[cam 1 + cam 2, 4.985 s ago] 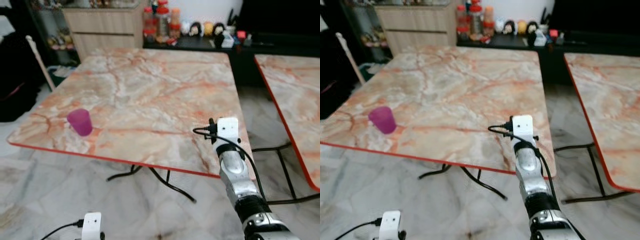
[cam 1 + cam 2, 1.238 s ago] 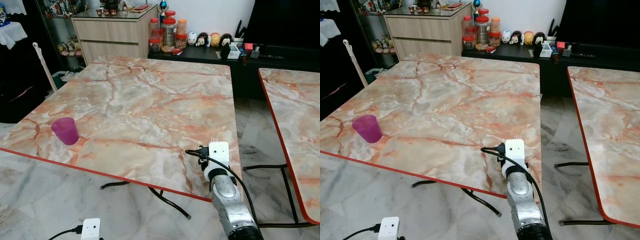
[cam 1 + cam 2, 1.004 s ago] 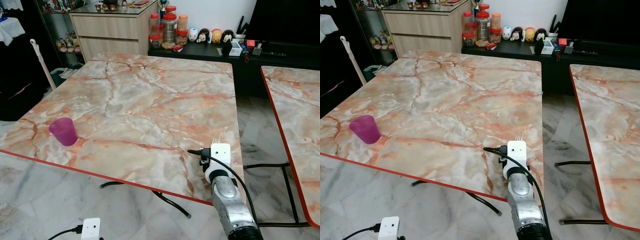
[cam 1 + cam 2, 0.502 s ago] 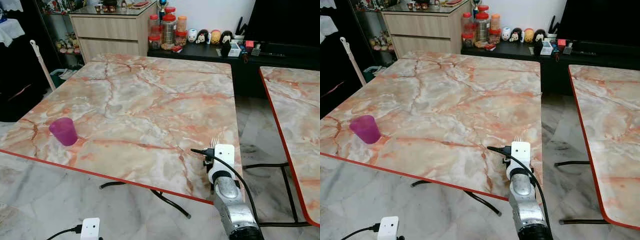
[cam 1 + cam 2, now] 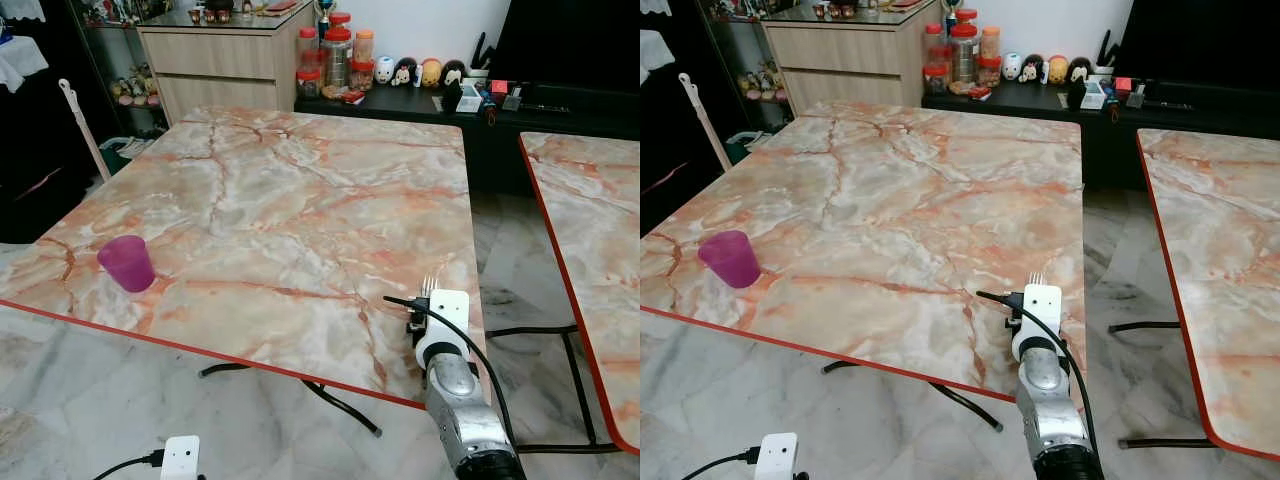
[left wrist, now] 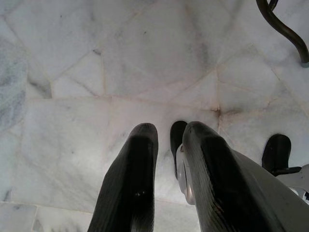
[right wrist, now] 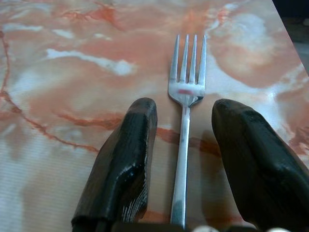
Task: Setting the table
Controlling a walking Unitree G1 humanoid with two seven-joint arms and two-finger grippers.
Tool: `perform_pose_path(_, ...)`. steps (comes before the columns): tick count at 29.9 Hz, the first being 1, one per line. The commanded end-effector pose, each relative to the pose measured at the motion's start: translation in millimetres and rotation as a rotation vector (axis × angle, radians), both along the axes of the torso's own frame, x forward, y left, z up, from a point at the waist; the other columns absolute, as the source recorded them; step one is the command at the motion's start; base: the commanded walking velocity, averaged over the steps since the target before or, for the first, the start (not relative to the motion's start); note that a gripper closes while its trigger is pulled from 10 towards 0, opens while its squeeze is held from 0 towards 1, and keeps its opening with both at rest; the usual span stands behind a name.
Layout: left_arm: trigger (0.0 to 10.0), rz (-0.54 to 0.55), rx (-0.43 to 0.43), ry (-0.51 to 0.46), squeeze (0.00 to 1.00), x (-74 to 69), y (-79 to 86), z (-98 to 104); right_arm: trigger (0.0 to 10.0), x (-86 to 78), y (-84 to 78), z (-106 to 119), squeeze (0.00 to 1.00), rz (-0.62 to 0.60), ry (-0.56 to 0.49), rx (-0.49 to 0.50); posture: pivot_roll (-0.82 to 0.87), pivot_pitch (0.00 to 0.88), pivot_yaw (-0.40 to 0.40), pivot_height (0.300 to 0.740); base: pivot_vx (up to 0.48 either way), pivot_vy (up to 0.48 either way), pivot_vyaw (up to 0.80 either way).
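Right gripper (image 7: pixel 183 130) lowered, jaws straddling fork (image 7: pixel 185 118)

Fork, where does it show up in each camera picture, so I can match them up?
Left eye view: the fork pokes its tines out just beyond the right wrist, by the table's near right corner.
Right eye view: same spot, low and right of centre.
Right wrist view: dead centre, between the open fingers of the right gripper.
Left wrist view: this one faces the floor tiles.
Shared landmark: the table's orange-veined marble top.
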State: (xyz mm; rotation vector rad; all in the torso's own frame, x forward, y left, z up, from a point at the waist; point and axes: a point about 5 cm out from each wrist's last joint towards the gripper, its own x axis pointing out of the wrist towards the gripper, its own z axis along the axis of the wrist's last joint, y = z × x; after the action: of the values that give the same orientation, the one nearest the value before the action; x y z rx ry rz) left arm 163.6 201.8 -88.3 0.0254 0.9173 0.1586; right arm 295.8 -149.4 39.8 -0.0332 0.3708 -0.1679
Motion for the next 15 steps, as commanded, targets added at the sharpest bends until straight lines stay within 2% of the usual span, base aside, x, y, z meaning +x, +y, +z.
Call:
perform_pose_path(1, 10.0, -0.007, 0.003, 0.024, 0.00, -3.0, 2.7, -1, 10.0, 0.7, -0.2, -3, 0.00, -0.017, 0.031, 0.006, -0.02, 0.000, 0.008, 0.732, 0.000, 0.000, 0.00)
perform_pose_path(14, 10.0, -0.012, -0.005, 0.035, 0.00, -3.9, 1.9, -2, 10.0, -1.9, -0.8, -13, 0.00, -0.033, 0.111, 0.066, -0.02, 0.000, 0.009, 0.732, 0.000, 0.000, 0.00)
perform_pose_path(15, 10.0, -0.013, -0.007, 0.037, 0.00, -4.6, 1.5, -3, 0.6, -2.2, -0.5, -13, 0.00, -0.032, 0.115, 0.072, -0.01, 0.000, 0.011, 0.732, 0.000, 0.000, 0.00)
